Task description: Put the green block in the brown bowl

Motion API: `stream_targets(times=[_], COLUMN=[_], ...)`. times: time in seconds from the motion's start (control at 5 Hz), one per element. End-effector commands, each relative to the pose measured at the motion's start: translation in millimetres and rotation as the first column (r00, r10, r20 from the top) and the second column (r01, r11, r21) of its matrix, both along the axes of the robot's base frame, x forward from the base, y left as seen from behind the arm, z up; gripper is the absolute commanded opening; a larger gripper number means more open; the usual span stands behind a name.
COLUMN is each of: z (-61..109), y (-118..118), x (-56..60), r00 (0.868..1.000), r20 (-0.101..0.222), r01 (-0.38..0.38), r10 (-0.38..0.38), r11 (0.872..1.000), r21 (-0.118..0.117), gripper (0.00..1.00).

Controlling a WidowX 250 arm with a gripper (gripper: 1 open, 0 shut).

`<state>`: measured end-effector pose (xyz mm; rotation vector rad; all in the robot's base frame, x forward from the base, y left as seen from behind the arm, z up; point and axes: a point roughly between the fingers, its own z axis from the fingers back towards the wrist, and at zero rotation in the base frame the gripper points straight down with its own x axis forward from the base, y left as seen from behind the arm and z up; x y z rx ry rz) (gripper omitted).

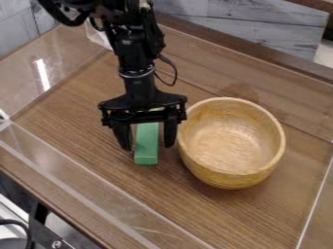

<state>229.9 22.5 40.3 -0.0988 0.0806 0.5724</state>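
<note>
The green block (150, 144) lies flat on the wooden table (65, 126), just beside the left wall of the brown bowl (232, 141), and has not been lifted. The bowl holds nothing that can be seen. The gripper (143, 124) points straight down over the block with its jaws spread wide, one finger on each side of the bar's upper end. Whether the fingertips already touch the block cannot be settled from this angle, as the dark fingers cover part of it. In my judgement, only the approach is done; the grasp, the lift, the carry across the rim and the release all remain.
</note>
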Motion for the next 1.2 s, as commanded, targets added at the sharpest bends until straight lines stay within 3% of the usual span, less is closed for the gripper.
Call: stream_targets(times=[0.0, 1.0], z=[9.2, 6.1], y=[-1.0, 1.0], x=[12.3, 16.4], r00=[0.999, 0.999], r20=[0.051, 0.047], r01=[0.010, 0.014], r10=[-0.010, -0.014], r11=[1.000, 1.000], r21=[0.005, -0.010], gripper=[1.00, 1.00])
